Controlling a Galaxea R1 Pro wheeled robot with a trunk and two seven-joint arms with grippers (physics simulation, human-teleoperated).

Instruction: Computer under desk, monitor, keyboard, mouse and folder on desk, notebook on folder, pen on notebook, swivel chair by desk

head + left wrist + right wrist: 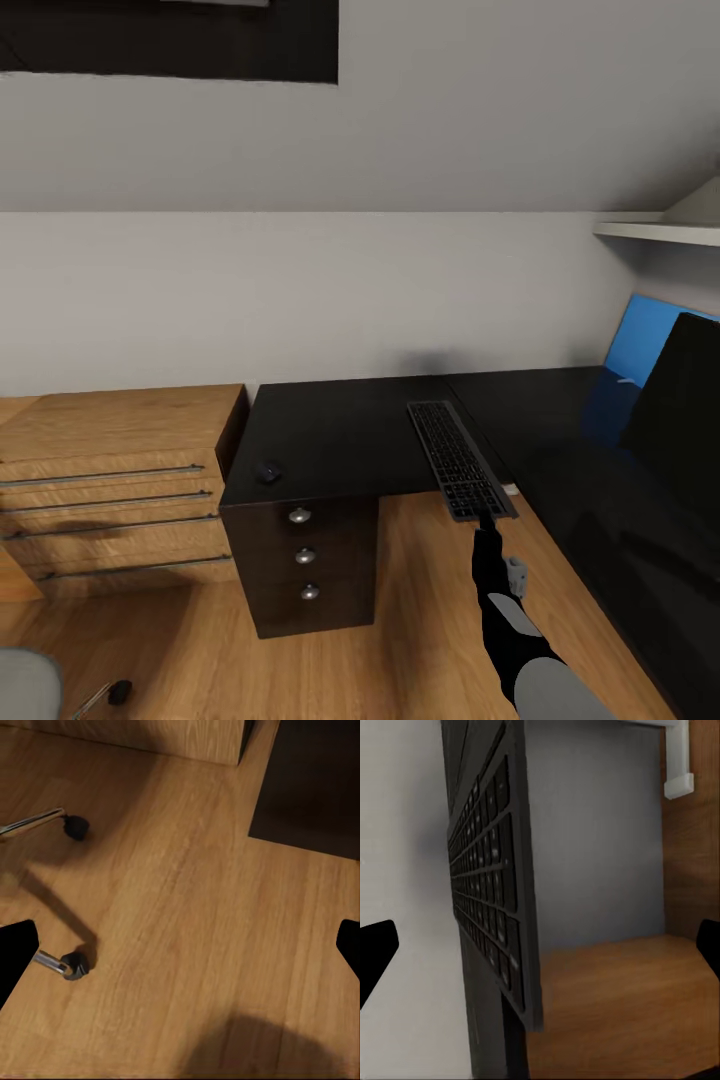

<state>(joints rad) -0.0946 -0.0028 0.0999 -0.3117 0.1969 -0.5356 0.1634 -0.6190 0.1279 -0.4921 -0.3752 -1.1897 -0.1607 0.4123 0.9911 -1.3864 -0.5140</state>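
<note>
The slim keyboard (459, 458) lies lengthwise over the black desk (340, 440), its near end sticking out past the front edge at the inner corner. My right gripper (487, 527) is at that near end. In the right wrist view the keyboard (487, 892) runs between the fingertips (375, 952), which stand wide apart, so the gripper is open. A small dark mouse (268, 470) sits near the desk's front left corner. The black monitor (685, 400) stands at the right before the blue back panel (640, 330). My left gripper (180, 945) hangs open over the floor beside the swivel chair's casters (73, 964).
A light wooden drawer unit (110, 480) stands left of the desk. Black drawers with silver knobs (303, 555) sit under the desk's left end. The chair's grey seat (25, 685) and a caster (118, 690) show at the bottom left. A white shelf (660, 232) hangs at the upper right.
</note>
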